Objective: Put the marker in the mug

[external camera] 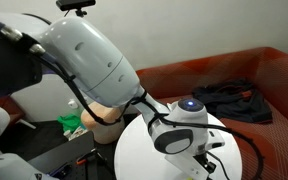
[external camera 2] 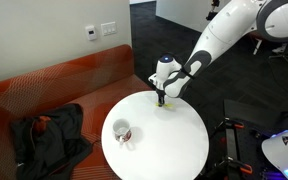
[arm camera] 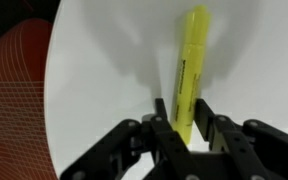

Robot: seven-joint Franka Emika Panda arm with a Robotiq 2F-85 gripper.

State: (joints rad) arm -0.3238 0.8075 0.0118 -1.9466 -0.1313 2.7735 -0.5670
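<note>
The marker (arm camera: 191, 70) is a yellow-green stick lying on the round white table (arm camera: 104, 90), pointing away from the wrist camera. My gripper (arm camera: 185, 122) is down at the table with one finger on each side of the marker's near end, closing on it. In an exterior view the gripper (external camera 2: 161, 98) is at the table's far edge (external camera 2: 179, 145). The small white mug (external camera 2: 122, 131) stands upright on the opposite side of the table, well apart from the gripper. In an exterior view the arm hides the mug, and the gripper (external camera: 200, 160) is low over the table (external camera: 134, 150).
A red sofa (external camera 2: 54, 85) curves behind the table and also shows in an exterior view (external camera: 219, 70). Dark clothing (external camera 2: 44, 135) lies on the sofa and also shows in an exterior view (external camera: 231, 100). A tan stool (external camera: 105, 119) stands beyond the table.
</note>
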